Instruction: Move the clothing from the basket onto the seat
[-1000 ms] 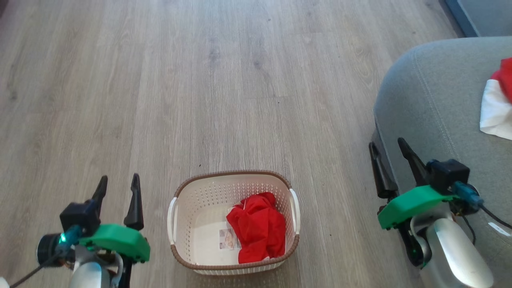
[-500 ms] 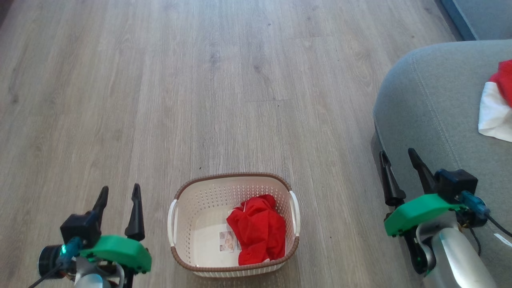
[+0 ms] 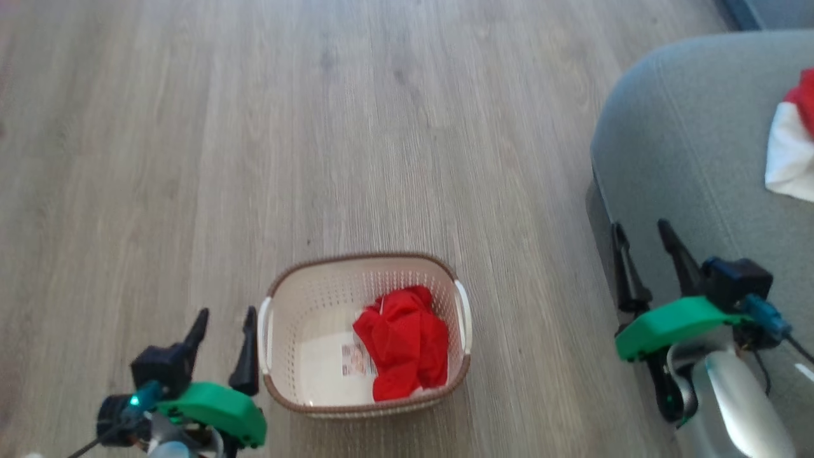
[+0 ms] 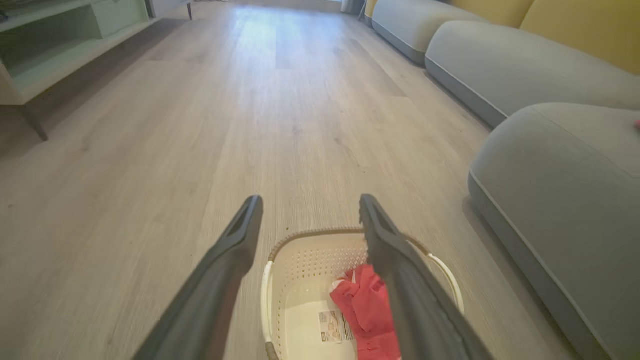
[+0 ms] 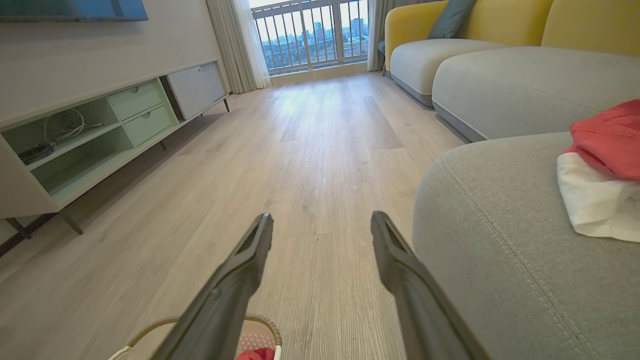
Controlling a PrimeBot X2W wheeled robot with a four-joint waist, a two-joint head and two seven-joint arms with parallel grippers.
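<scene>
Pale wood floor [image 3: 318, 127] runs wide across the room, and the big grey seat [image 3: 687, 159] bulges in on the right. Between the two arms sits the basket [image 3: 359, 257], down on the floor, apart from the seat. One red bundle of clothing [image 3: 400, 340] lies in its right half; a red and white piece [image 3: 792, 152] rests on the seat. Left gripper [image 3: 227, 315] hovers just beside the basket's left handle, jaws apart, empty. Right gripper [image 3: 640, 224] hangs at the seat's front edge, jaws apart too.

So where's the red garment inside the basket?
Head view, lower centre: the red garment lies bunched in the basket's right half, beside the paper label.
</scene>
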